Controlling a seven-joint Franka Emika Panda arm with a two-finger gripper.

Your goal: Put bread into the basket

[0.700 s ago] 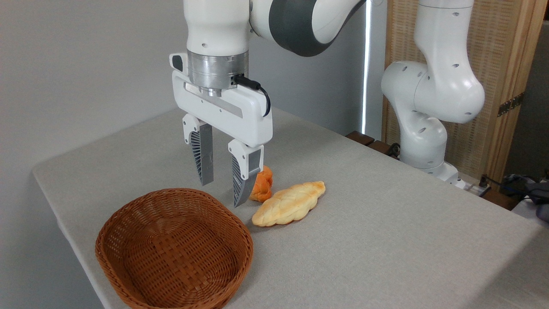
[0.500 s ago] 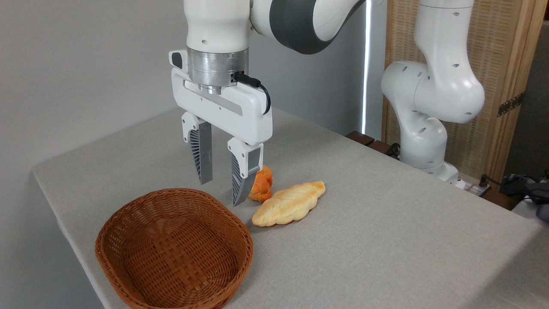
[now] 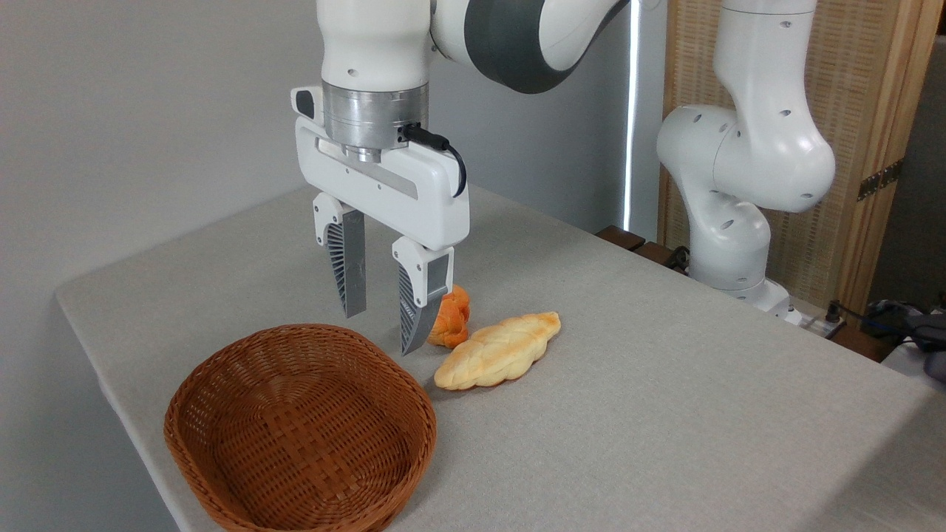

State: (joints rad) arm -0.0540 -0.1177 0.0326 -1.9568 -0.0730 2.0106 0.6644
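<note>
1. Fixed camera, the arm: the hand hangs above the table, pointing straight down, its two ribbed fingers spread apart with nothing between them.
2. Fixed camera, the task's thing: the knotted orange bun sits on the table, partly hidden behind the right finger and apparently beyond the hand rather than under it. It lies just beside, perhaps touching, the near end of the pale braided loaf.
3. Fixed camera, the goal: the oval wicker basket stands empty at the near-left table corner, close to the hand and near both breads. The task looks barely begun, with the bun not yet grasped.
4. Risks, as I judge them:
   - The fingertips seem offset from the bun, so a straight descent would likely close on air or clip only its edge.
   - The loaf crowds the bun, so a finger could catch or shove it, or pinch the wrong bread.
   - The bun's glossy round crust might slip from a shallow grip.
   - A low carry could knock the basket's flared rim.
</note>
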